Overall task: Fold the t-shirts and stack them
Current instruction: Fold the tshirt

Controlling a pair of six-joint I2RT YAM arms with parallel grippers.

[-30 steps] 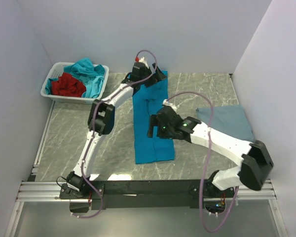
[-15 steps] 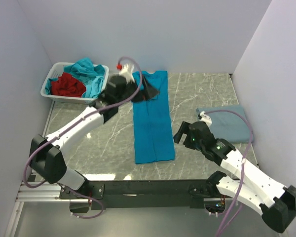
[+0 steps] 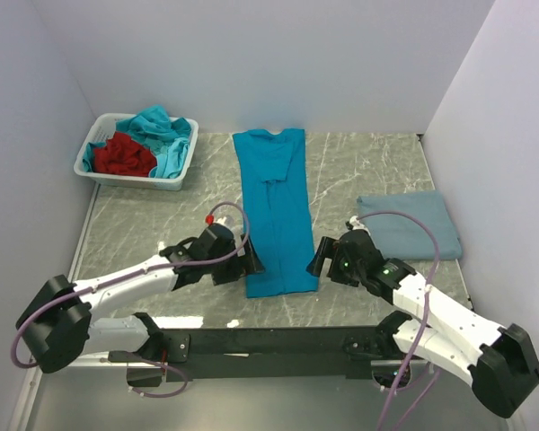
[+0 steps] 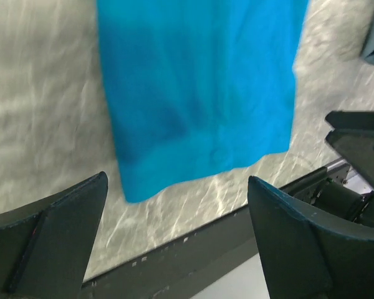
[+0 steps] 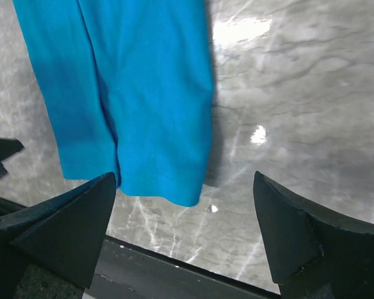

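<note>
- Teal-blue t-shirt (image 3: 277,215) lies as one long folded strip on the marble table (image 3: 153,224). I count one slate-blue folded shirt (image 3: 411,224) to its right and one basket (image 3: 88,169) holding a red shirt (image 3: 126,154) and turquoise cloth (image 3: 163,127), number unclear.
- Left wrist: left gripper (image 4: 177,180) is spread wide and empty at the hem. Pinching one layer could undo the fold.
- Right wrist: right gripper (image 5: 184,177) is likewise agape and empty. Uneven lifts would skew it.
</note>
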